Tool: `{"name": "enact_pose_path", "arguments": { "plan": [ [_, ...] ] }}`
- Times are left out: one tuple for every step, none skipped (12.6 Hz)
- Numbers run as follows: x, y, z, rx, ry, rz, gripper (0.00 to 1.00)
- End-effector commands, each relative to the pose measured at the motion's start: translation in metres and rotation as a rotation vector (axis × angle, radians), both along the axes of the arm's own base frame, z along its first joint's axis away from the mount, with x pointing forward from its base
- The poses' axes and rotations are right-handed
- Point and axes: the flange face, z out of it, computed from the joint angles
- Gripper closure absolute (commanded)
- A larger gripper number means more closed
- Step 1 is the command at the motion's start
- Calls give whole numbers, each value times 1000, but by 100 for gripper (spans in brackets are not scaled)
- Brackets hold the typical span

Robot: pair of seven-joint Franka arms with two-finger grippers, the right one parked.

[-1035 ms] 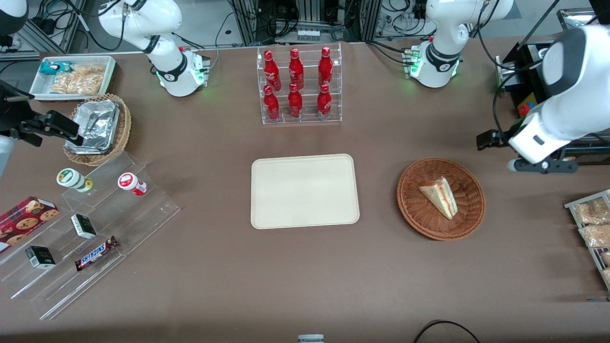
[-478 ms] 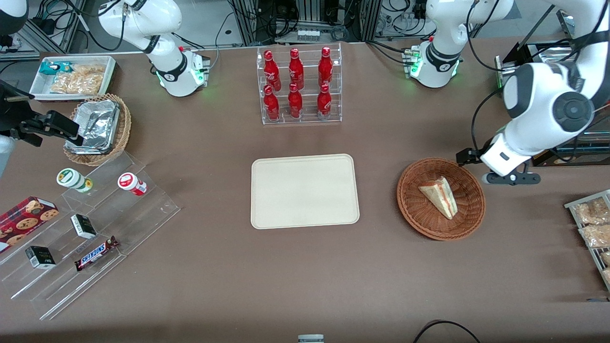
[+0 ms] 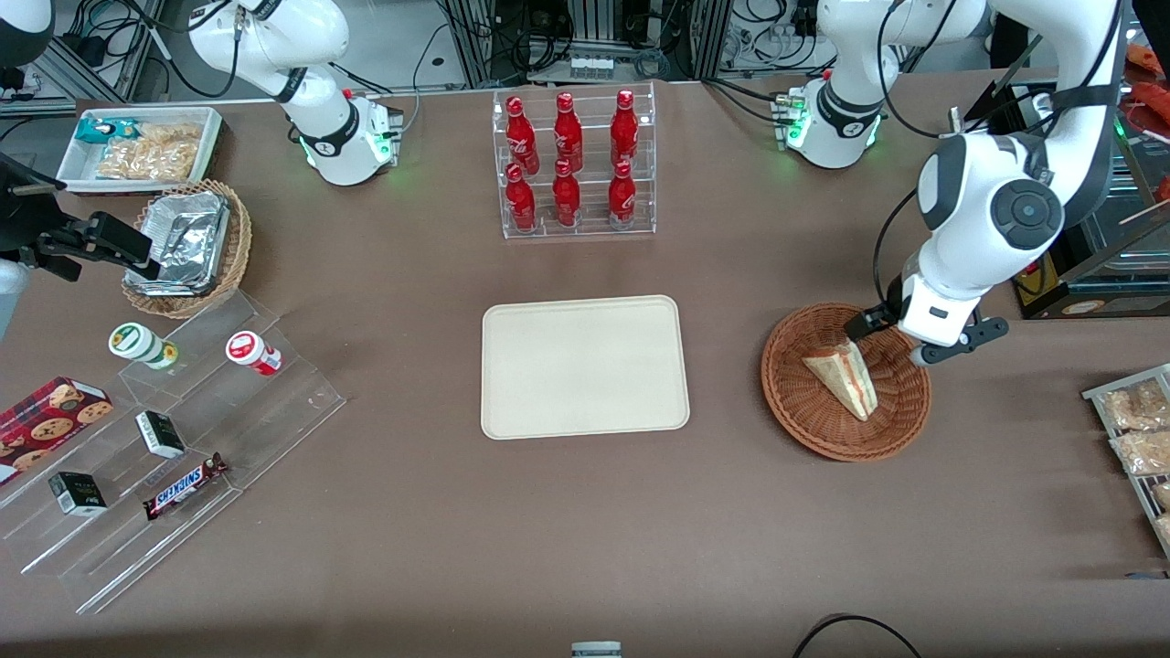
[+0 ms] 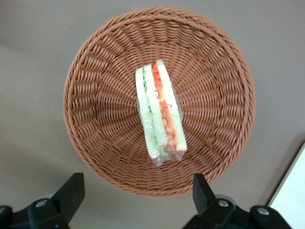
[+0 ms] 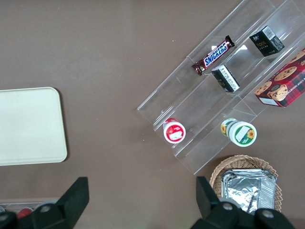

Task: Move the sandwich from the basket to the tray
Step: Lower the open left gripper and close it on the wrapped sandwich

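The sandwich [image 3: 843, 376], a pale bread wedge with red and green filling, lies in the round reddish-brown wicker basket [image 3: 795, 402] toward the working arm's end of the table. In the left wrist view the sandwich [image 4: 159, 114] lies in the middle of the basket [image 4: 95, 95]. My gripper [image 3: 887, 340] hangs open and empty above the basket's rim farther from the front camera; in the wrist view the gripper [image 4: 136, 191] has its fingers wide apart, clear of the sandwich. The cream-beige tray [image 3: 585, 366] lies flat at the table's middle, beside the basket.
A clear rack of red bottles [image 3: 573, 164] stands farther from the camera than the tray. A tan wicker basket with a foil container [image 3: 187, 242], a white bin of snacks [image 3: 137, 146] and a clear stepped stand with snacks [image 3: 164, 439] are toward the parked arm's end. Packets lie on a rack [image 3: 1138, 439] at the working arm's end.
My gripper has swung in from the working arm's end of the table to above the basket's rim, and has come lower. The sandwich, basket and tray have not moved.
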Motion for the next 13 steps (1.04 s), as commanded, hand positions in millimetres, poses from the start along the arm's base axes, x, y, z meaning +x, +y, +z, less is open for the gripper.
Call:
{"name": "enact_pose_path", "arguments": {
  "plan": [
    [5,-11,-18,6,-28,213,0],
    [8,-14,-26,3,-36,258,0],
    [9,-13,-32,4,-33,269,0],
    [10,-13,-38,-1,-32,297,0],
    [13,-14,-48,-4,-41,343,0],
    [16,-15,-60,-6,-47,368,0],
    [16,-14,-69,-3,-42,369,0],
    [17,-15,-75,-3,-40,369,0],
    [17,-15,-80,-2,-37,369,0],
    [18,-14,-88,0,-30,372,0],
    [18,-14,-97,2,-25,374,0],
    [18,-13,-104,4,-19,377,0],
    [17,-14,-108,5,-12,378,4]
  ]
}}
